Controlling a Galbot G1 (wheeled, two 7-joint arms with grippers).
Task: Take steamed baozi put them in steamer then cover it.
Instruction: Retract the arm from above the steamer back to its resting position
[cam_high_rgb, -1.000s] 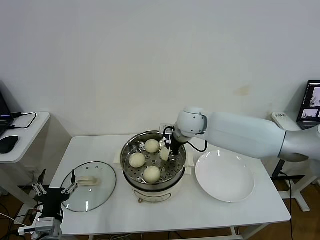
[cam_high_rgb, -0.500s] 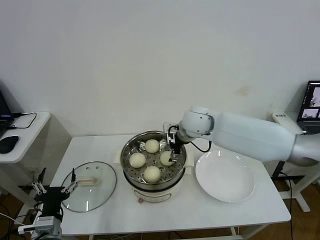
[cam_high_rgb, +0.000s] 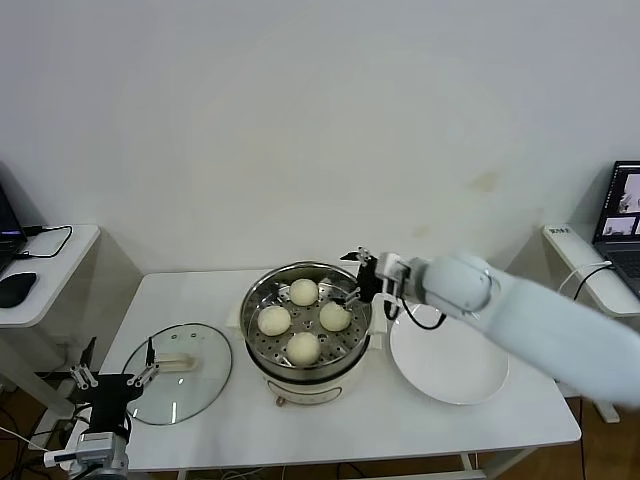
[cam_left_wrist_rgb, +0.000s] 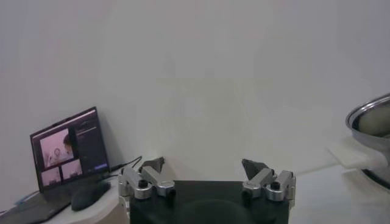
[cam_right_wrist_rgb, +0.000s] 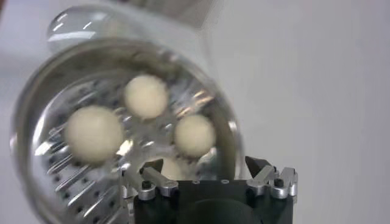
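— Baozi (cam_high_rgb: 303, 346): all four sit on the perforated tray of the steamer (cam_high_rgb: 258, 362). Right gripper (cam_high_rgb: 358, 277)?

— Spread open, empty, at the steamer's right rim. Left gripper (cam_high_rgb: 110, 379) hangs open near the glass lid (cam_high_rgb: 178, 371).

— Then grip the lid's handle (cam_high_rgb: 183, 363) squarely, lift level, and centre it over the steamer.

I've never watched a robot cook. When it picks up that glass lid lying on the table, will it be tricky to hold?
Probably a bit. The glass lid looks smooth and shiny, so likely slippery and breakable if dropped. Its pale handle on top seems the safest spot to grip. It lies flat on the table, so it shouldn't roll.
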